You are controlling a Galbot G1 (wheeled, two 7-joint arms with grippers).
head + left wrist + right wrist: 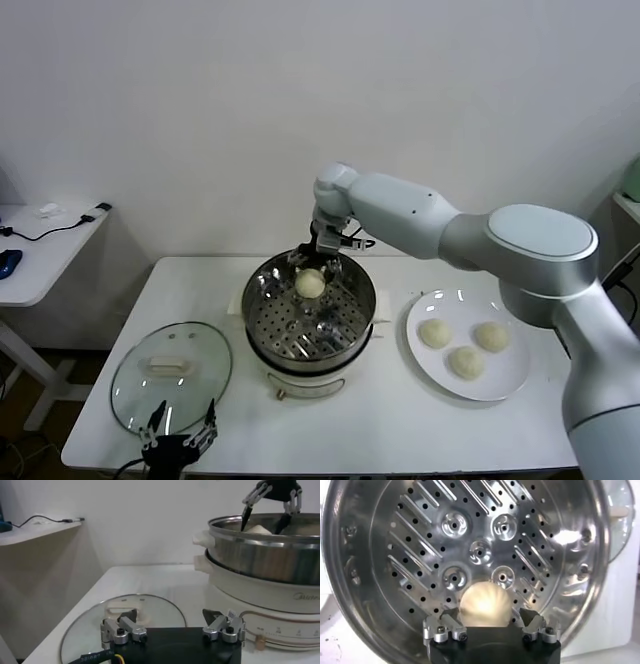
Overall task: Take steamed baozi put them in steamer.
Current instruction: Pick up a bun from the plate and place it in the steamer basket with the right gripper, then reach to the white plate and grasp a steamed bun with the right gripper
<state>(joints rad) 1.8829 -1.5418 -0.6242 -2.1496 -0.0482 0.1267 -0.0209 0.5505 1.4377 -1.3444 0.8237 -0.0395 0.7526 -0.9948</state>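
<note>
The steamer (262, 285) stands mid-table, a shiny perforated basket on a white pot base. One baozi (310, 284) lies on its floor at the far side. My right gripper (317, 264) hangs over it, open, a finger on each side with gaps. In the right wrist view the baozi (485, 602) sits between the spread fingers of the right gripper (486, 614) on the steamer floor (395, 545). Three baozi (434, 333) (491, 336) (466, 362) lie on the white plate (505, 378). My left gripper (183, 418) is open and empty at the near left.
A glass lid (170, 365) with a white handle lies flat left of the steamer, just beyond the left gripper (170, 615); it also shows in the left wrist view (90, 630). A white side table (40, 245) stands far left. The table's front edge is close.
</note>
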